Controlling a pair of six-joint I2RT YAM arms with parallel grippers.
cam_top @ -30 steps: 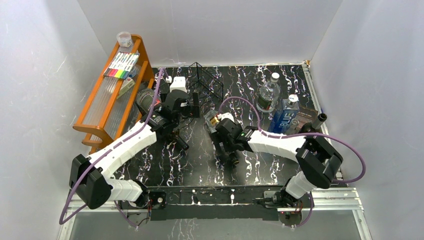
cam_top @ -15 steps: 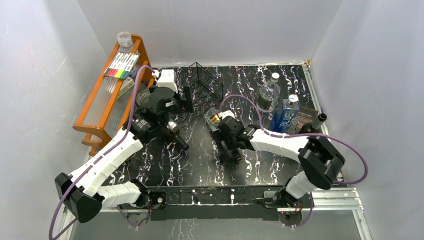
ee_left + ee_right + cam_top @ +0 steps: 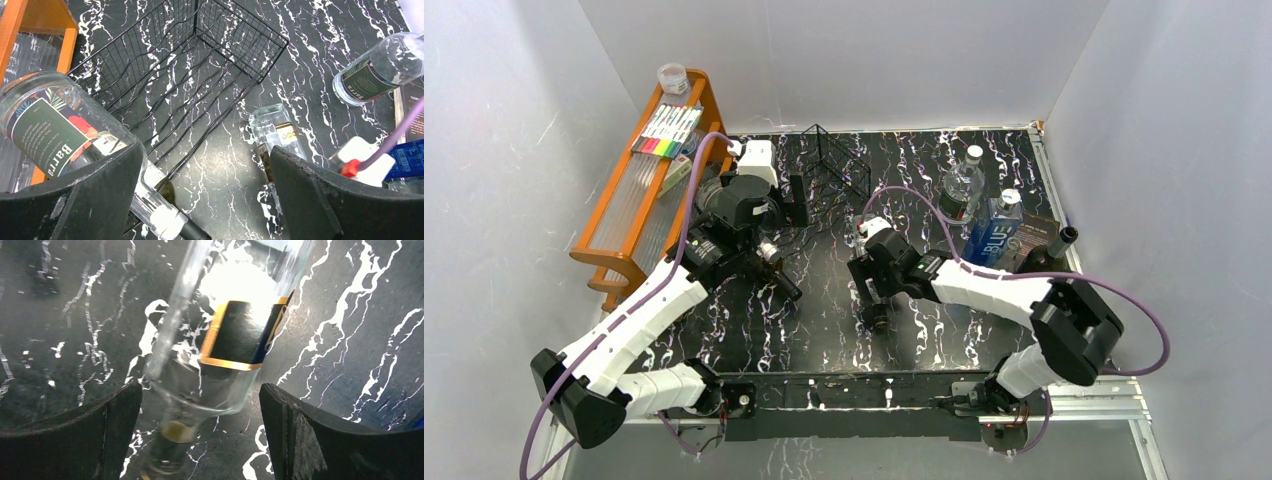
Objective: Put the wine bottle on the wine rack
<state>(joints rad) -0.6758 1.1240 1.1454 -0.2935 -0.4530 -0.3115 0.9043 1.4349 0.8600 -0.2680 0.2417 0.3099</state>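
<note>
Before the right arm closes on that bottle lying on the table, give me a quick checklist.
1. Right gripper open: ok.
2. Gold-label bottle between its fingers: ok.
3. Grip made on the glass: not ok, gaps on both sides.
4. Wine rack cradle wires free in the middle: ok.
5. Barra bottle off the rack's edge: cannot tell.
6. Left gripper open: ok.
</note>
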